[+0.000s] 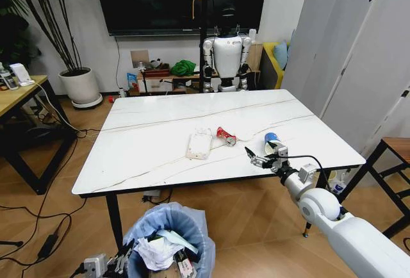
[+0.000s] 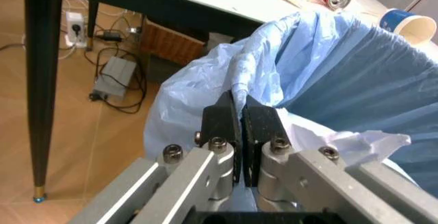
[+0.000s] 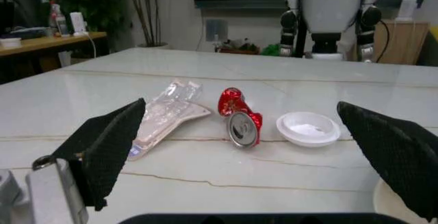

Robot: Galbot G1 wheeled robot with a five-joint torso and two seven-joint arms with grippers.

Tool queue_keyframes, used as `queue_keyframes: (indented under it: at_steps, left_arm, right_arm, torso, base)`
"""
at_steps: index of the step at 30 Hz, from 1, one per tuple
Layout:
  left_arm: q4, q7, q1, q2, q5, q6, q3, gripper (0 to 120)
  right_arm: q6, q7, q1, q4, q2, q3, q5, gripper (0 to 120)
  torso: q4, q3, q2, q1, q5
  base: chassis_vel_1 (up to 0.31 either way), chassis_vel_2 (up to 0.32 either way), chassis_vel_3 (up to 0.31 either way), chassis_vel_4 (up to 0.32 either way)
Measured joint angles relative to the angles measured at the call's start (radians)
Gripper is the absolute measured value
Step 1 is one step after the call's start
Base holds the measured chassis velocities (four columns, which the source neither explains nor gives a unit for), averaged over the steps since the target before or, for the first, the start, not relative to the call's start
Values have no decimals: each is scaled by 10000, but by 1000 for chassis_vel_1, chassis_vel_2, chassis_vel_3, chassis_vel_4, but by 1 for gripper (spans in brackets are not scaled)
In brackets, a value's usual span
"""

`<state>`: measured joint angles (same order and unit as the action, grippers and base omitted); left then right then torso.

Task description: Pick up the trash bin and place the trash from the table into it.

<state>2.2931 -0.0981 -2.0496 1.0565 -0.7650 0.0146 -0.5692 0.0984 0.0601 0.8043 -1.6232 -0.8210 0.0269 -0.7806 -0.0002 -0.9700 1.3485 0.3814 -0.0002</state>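
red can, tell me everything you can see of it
The red can is a crushed metal drink can, dented and bent in the middle, lying on its side on the white marble-look table. Its silver end faces the right gripper, which hovers open just short of it. It lies apart from its neighbours: the clear plastic pack on one side, a white lid and the blue-and-white cup on the other. Nothing but the table touches it.

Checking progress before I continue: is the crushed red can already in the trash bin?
No. The crushed red can lies on the table, beside the clear plastic pack, not in the trash bin.
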Motion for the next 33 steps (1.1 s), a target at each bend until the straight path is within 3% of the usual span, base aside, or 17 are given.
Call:
queue_keyframes:
  at_steps: [15,33]
  left_arm:
    - [-383,-23,528,-134,-235,-110,402,0]
    - [-315,-65,590,-117,-352,-154,201,0]
  right_arm:
    - [-432,83,-1874,1548,-547,1393,73,100]
    - [-604,225,-3371,4105,-2093,2593,555,100]
  torso:
    - [0,-1,0,0,0]
    - [2,-1,-1,1,-1]
  base:
    - [0,0,0,0]
    - [0,0,0,0]
